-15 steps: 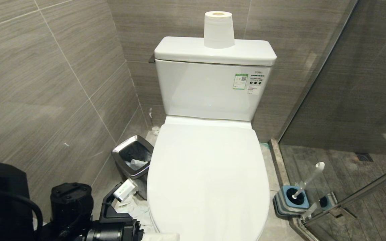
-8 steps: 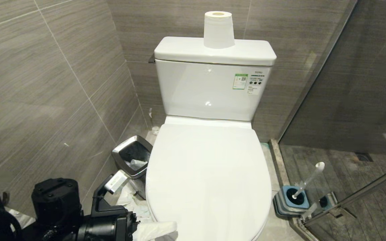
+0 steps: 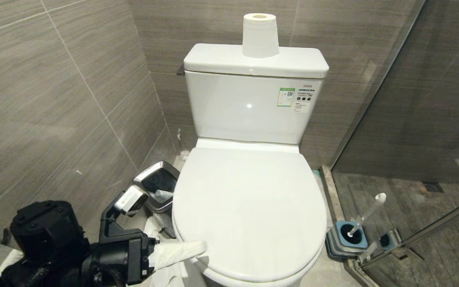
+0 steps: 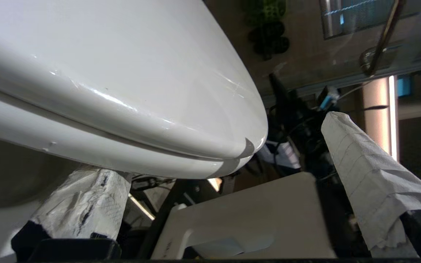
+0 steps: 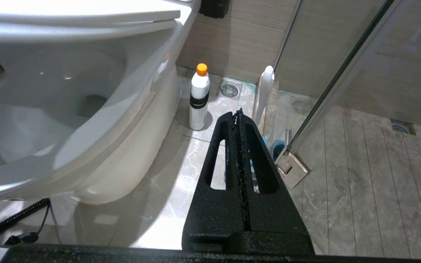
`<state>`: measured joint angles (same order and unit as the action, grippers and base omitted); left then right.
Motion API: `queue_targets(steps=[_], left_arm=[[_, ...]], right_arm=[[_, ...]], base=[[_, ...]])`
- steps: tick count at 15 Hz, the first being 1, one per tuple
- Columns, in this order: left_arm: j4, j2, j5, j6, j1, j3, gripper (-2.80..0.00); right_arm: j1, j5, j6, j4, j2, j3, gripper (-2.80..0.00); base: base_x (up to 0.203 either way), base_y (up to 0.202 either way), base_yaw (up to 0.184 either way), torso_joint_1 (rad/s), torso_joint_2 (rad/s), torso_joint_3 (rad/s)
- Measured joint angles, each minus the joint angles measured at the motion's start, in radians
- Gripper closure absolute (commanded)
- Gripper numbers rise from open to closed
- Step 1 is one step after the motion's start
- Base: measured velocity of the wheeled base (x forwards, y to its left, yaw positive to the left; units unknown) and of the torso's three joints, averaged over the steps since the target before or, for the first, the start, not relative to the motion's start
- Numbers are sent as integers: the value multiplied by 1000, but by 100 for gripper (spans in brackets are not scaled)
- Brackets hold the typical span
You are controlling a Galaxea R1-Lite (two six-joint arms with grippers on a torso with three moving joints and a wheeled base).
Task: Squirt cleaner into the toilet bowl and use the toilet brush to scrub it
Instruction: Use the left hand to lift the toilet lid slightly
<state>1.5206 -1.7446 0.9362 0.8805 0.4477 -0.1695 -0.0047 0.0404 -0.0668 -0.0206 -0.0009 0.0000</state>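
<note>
Tiled bathroom: toilet (image 3: 249, 207), glass shower partition (image 3: 432, 99)

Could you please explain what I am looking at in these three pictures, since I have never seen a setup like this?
This is a two-armed wheeled robot in a bathroom. One picture comes from a camera on its head, looking down at a white toilet with the lid partly raised and a paper roll on the tank. The other two come from cameras on its wrists. The left hand, its fingers wrapped in paper towel, is open at the front-left edge of the lid, one finger under the rim. It holds nothing. The right hand is shut and empty, hanging low beside the toilet. On the floor stand the cleaner bottle, the toilet brush in its holder, and a waste bin.
</note>
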Motion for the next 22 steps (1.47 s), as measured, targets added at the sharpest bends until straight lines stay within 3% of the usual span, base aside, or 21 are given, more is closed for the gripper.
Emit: queue_targets(steps=[3, 6, 22], left_arm=[[-5, 66, 5, 114, 1, -76, -280], [-106, 123, 5, 120, 0, -151, -280], [-197, 139, 9, 128, 14, -414, -280]], right_arm=[[0, 0, 0, 0, 0, 0, 0], [0, 0, 0, 0, 0, 0, 0], [0, 0, 0, 0, 0, 0, 0]], base=[[0, 0, 0, 0, 0, 0], [0, 0, 0, 0, 0, 0], [0, 0, 0, 0, 0, 0]])
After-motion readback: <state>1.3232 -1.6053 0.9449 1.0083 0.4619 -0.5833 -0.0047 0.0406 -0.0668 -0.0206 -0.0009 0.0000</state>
